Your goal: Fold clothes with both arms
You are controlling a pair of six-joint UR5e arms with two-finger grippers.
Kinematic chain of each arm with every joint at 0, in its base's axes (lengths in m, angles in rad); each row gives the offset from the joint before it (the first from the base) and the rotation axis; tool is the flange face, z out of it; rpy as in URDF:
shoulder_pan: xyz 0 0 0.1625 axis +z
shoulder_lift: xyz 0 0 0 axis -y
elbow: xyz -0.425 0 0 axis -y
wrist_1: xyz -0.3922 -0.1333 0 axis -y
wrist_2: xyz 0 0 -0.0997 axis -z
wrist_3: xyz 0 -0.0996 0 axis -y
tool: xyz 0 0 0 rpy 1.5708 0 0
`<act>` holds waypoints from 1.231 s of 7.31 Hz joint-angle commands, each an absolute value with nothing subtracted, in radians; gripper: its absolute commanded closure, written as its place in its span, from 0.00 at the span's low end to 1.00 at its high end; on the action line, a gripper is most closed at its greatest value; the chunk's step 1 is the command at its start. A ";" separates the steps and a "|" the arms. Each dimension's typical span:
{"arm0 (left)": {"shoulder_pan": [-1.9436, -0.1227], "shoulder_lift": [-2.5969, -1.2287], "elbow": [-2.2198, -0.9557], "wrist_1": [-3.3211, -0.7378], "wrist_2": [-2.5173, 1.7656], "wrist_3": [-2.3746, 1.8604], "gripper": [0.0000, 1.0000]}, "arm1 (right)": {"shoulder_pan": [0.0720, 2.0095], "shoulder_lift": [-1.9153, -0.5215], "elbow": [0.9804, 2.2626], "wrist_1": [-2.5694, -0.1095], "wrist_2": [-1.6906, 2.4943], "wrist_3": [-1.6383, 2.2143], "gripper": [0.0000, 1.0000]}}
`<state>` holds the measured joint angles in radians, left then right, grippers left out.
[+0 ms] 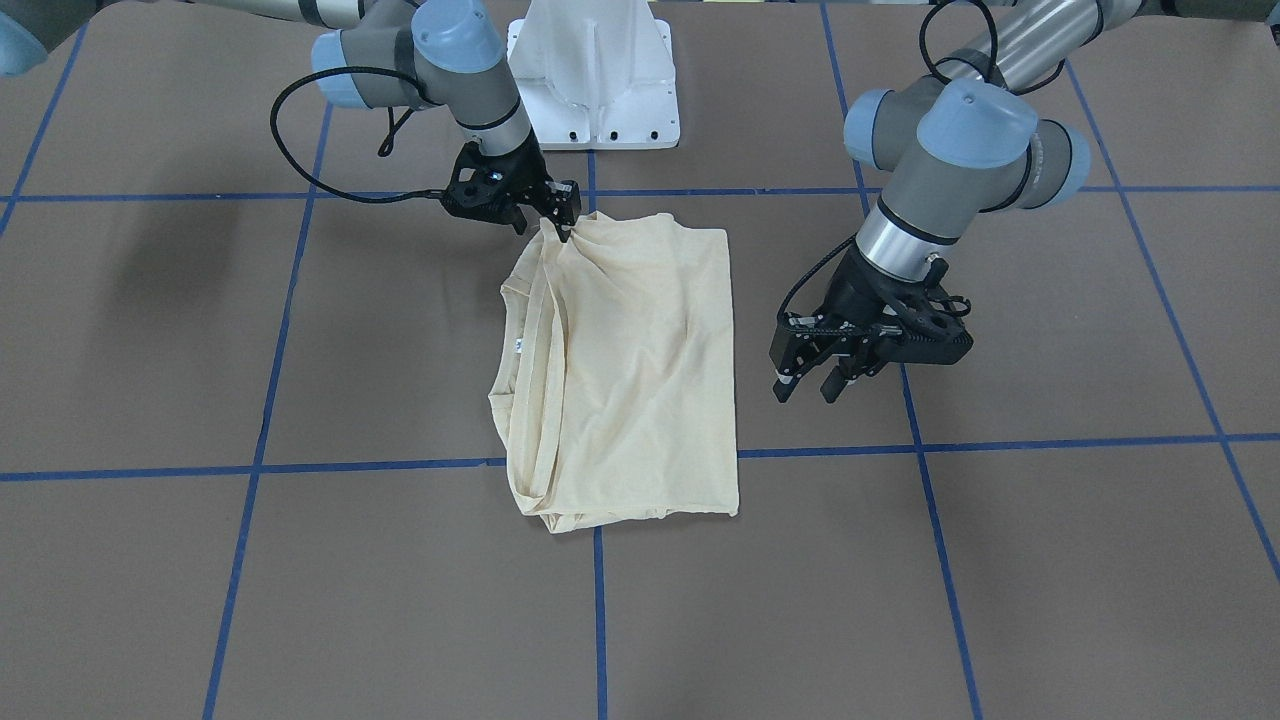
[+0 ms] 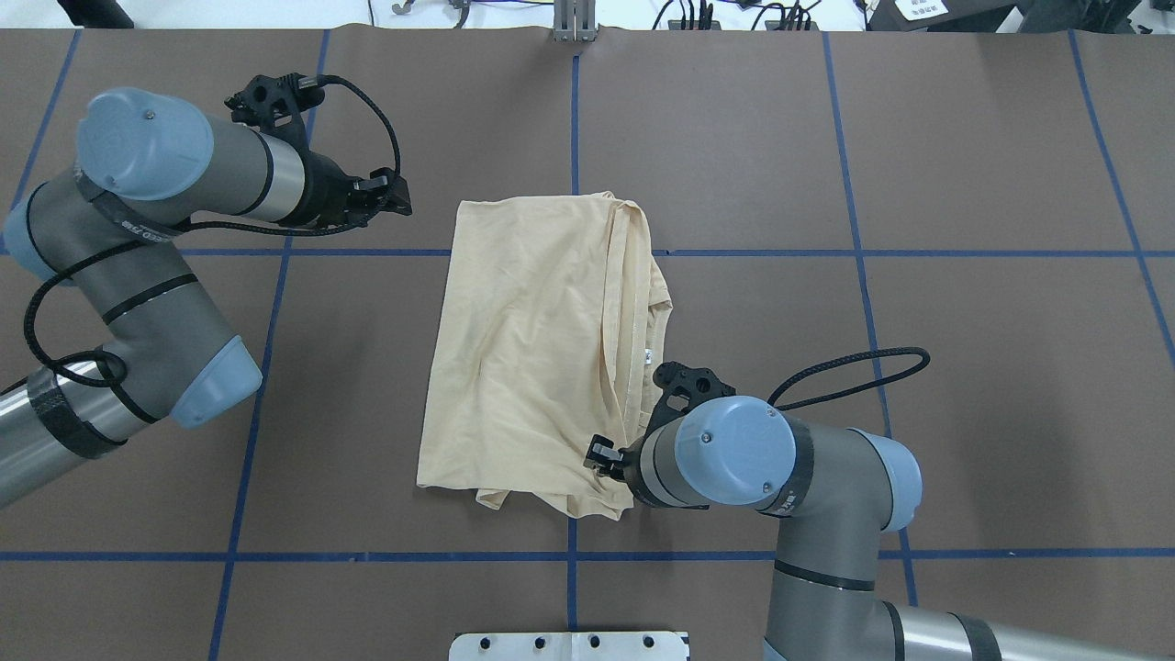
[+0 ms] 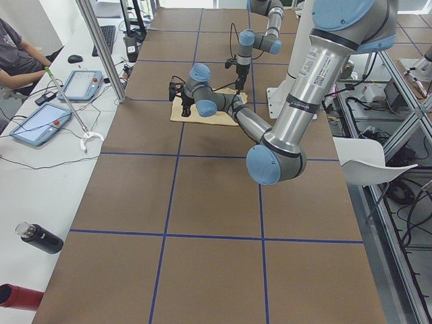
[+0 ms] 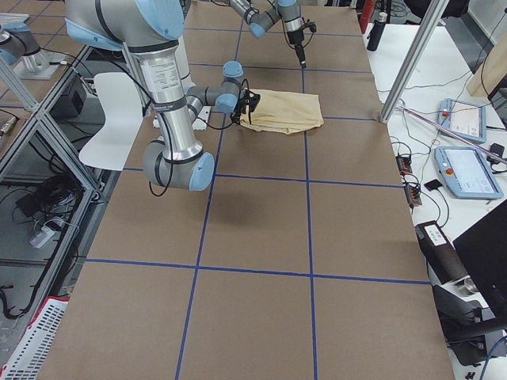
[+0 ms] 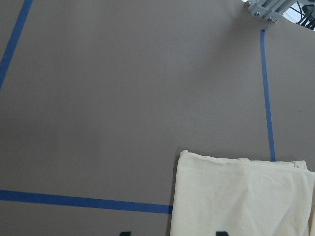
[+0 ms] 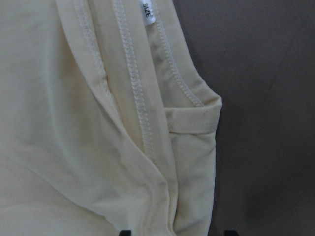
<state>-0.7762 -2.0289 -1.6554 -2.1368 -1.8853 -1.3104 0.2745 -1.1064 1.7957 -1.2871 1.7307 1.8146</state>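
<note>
The pale cream-yellow shirt (image 1: 640, 370) lies folded into a rough rectangle in the middle of the brown table (image 1: 1050, 560), with its print hidden. Its white neck label (image 6: 147, 10) shows at the layered edge on my right. My right gripper (image 1: 562, 228) is down on the shirt's corner nearest my base. In the right wrist view its fingertips (image 6: 125, 232) stand wide apart over the cloth (image 6: 74, 123). My left gripper (image 1: 808, 385) hovers open and empty beside the shirt's other long edge, apart from it. In the left wrist view only the shirt's far corner (image 5: 241, 196) shows.
The white pedestal base (image 1: 595, 70) stands at the table's robot side. Blue tape lines (image 1: 1000, 445) cross the table in a grid. An operator (image 3: 17, 57), tablets (image 3: 37, 125) and a bottle (image 3: 40, 237) are at a side bench.
</note>
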 commanded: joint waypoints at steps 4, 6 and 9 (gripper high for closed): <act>-0.776 -2.028 -1.657 -2.137 -1.885 -1.312 0.35 | 0.241 -1.111 1.787 -1.270 1.692 1.950 0.43; -0.776 -2.028 -1.657 -2.137 -1.885 -1.312 0.35 | 0.244 -1.106 1.784 -1.270 1.690 1.971 0.70; -0.776 -2.022 -1.658 -2.137 -1.885 -1.312 0.35 | 0.264 -1.103 1.782 -1.270 1.690 1.985 1.00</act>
<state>-0.7762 -2.0234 -1.6576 -2.1368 -1.8852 -1.3115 0.2553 -1.1044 1.7833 -1.2702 1.6905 1.9814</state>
